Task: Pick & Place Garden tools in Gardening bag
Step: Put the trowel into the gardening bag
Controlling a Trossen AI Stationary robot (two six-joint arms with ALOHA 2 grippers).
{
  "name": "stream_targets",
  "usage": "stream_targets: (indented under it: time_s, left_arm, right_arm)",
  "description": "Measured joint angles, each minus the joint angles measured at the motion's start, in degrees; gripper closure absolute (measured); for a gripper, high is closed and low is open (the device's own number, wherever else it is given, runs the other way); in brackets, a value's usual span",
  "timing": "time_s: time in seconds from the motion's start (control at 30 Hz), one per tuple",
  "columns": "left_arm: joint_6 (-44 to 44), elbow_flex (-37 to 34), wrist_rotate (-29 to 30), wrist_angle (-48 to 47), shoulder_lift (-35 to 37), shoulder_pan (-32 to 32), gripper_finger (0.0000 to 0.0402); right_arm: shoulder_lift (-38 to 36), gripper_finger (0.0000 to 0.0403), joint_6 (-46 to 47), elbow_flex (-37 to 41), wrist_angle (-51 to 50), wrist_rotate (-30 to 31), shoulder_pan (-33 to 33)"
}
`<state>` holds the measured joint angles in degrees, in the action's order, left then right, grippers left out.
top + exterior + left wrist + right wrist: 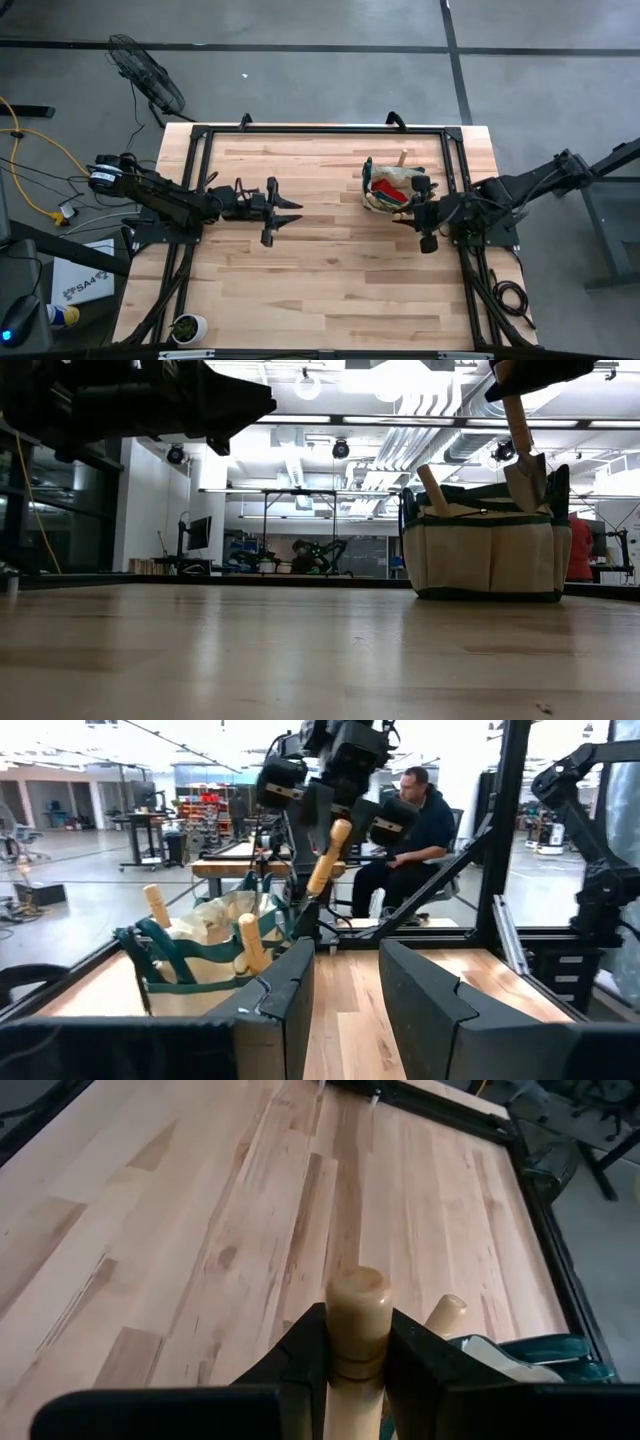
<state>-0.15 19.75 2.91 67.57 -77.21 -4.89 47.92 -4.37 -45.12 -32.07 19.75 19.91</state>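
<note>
Right end effector (pixel 357 1365) gripping trowel (pixel 358 1325), beside bag (pixel 487 550)

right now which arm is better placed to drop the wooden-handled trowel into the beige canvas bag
Right. The right gripper is shut on the wooden-handled trowel just beside the beige canvas bag; the left gripper hovers open and empty at mid-table.

Floor fan (pixel 148 72), yellow cable (pixel 40 140), seated person (pixel 420 825).
</note>
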Motion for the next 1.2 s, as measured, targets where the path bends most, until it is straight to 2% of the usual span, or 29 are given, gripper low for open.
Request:
stream_targets:
  time_s: [0.23,0.67,0.83,0.97,1.2]
  left_arm:
    - [-0.4,0.0,-1.1,-0.2,0.0,0.0,0.0291]
    - [-1.7,0.0,-1.1,-1.0,0.0,0.0,0.0291]
    - [-1.9,0.0,-1.1,-1.6,0.0,0.0,0.0291]
    - [-1.9,0.0,-1.1,-1.7,0.0,0.0,0.0291]
    - [-1.9,0.0,-1.1,-1.8,0.0,0.0,0.0291]
  right_arm:
    - [0.0,0.0342,-1.5,0.0,0.9,-5.5,-4.0]
    - [0.0,0.0342,-0.5,0.0,2.5,-18.5,-4.2]
    - [2.5,0.0342,-1.3,0.1,0.1,-13.9,-3.9]
    - [5.8,0.0342,-1.5,0.5,1.7,-11.1,-1.1]
    - [9.1,0.0342,-2.6,0.6,1.9,1.5,6.2]
